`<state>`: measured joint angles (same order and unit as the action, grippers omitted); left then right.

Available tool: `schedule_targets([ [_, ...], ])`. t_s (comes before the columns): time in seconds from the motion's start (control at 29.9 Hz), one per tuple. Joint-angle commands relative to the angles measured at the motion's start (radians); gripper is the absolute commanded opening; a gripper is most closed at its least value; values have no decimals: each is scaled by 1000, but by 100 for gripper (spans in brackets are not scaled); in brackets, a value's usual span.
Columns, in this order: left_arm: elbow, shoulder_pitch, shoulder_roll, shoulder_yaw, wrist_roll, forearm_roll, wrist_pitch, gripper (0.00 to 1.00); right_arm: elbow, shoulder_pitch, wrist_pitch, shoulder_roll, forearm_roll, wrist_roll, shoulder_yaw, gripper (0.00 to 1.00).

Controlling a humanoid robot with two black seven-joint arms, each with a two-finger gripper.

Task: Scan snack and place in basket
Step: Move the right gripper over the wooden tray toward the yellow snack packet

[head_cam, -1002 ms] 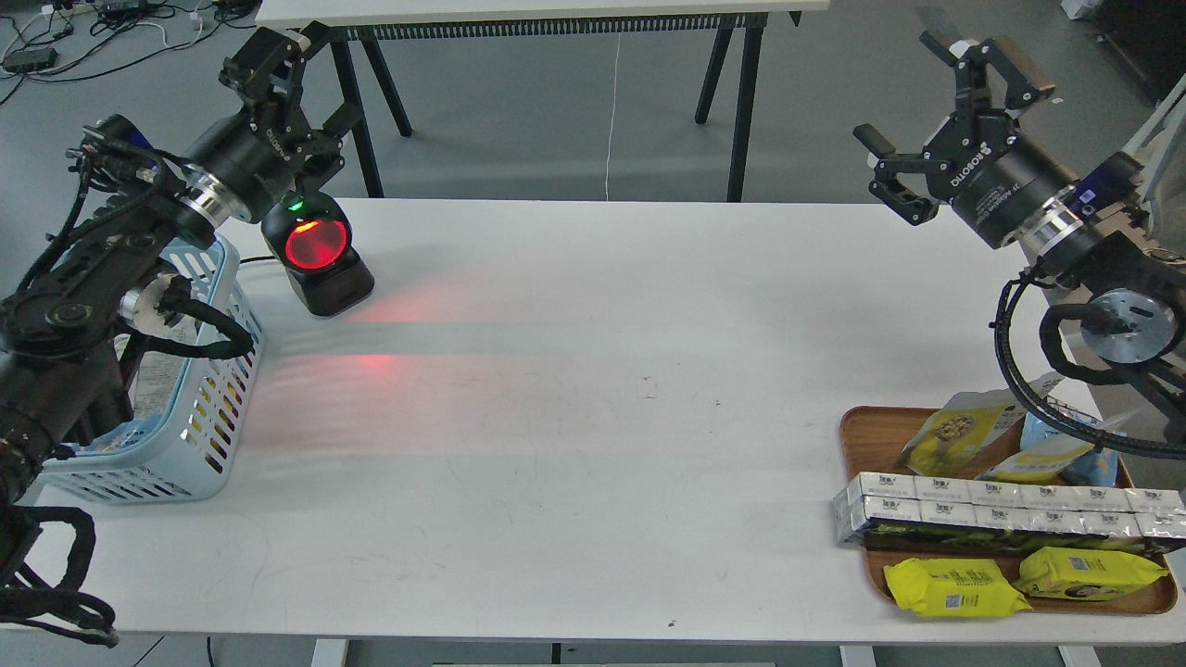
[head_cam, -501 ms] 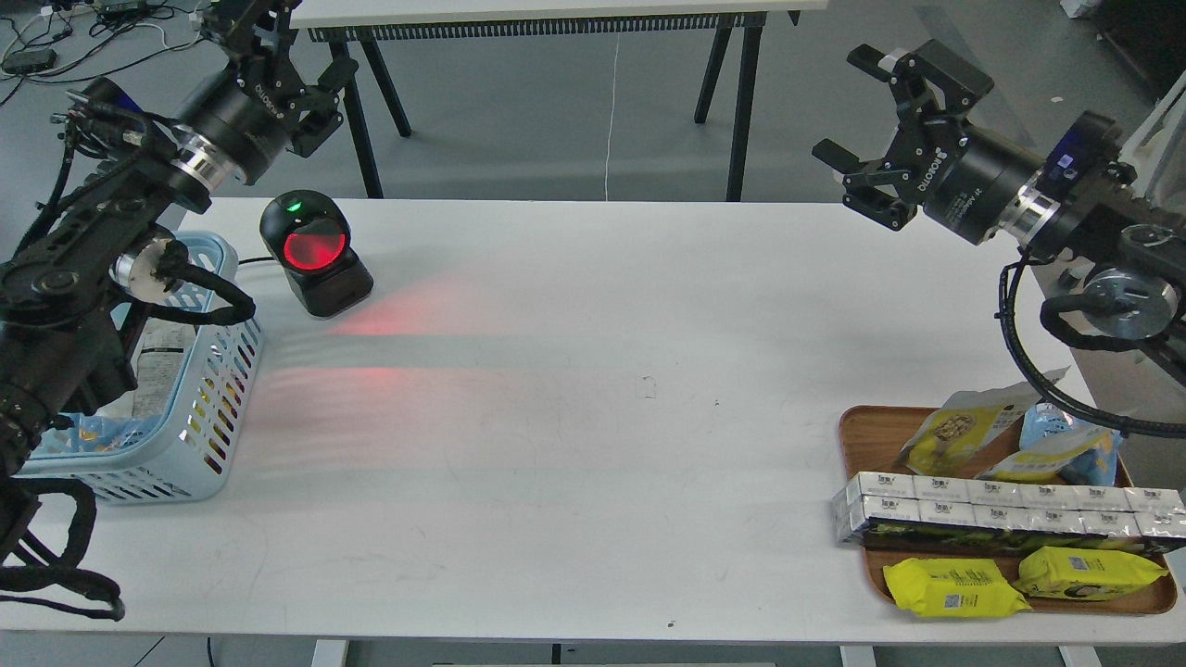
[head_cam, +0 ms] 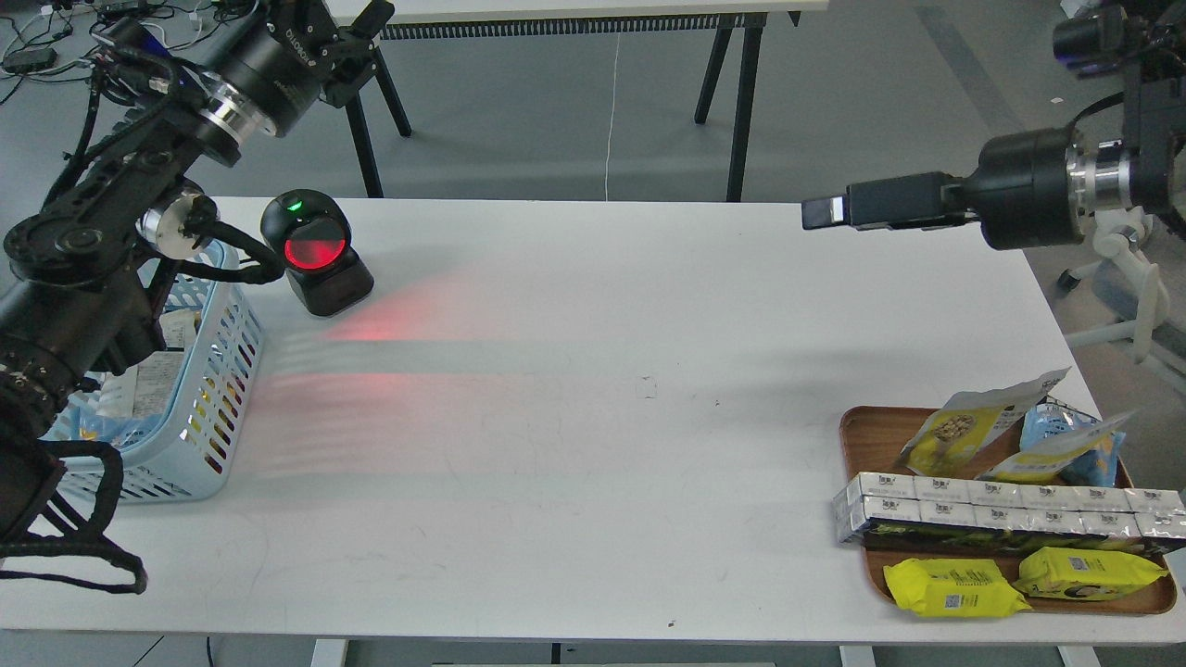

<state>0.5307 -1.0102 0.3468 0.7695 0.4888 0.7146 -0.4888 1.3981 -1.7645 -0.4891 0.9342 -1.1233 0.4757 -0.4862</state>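
Reaching level over table (head_cam: 593,417), right tool (head_cam: 820,212).

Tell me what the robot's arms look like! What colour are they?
Both are black. The left arm is chunky, with a shiny silver ring, looping black cables and white lettering on the round body behind the left gripper. The right arm is a fat black cylinder with a silver ring; the right gripper looks like a flat black bar.
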Motion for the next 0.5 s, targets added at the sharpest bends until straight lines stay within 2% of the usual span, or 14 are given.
schedule_targets([
  [0.0, 0, 7, 0, -18, 0, 0, 0, 100, 85, -147, 0, 27, -240, 3, -123, 100],
  [0.2, 0, 7, 1, -52, 0, -1, 0, 100, 163, -173, 0, 96, -629, 13, -120, 100],
  [0.47, 0, 10, -3, -52, 0, -1, 0, 100, 239, -158, 0, 199, -934, 13, -124, 100],
])
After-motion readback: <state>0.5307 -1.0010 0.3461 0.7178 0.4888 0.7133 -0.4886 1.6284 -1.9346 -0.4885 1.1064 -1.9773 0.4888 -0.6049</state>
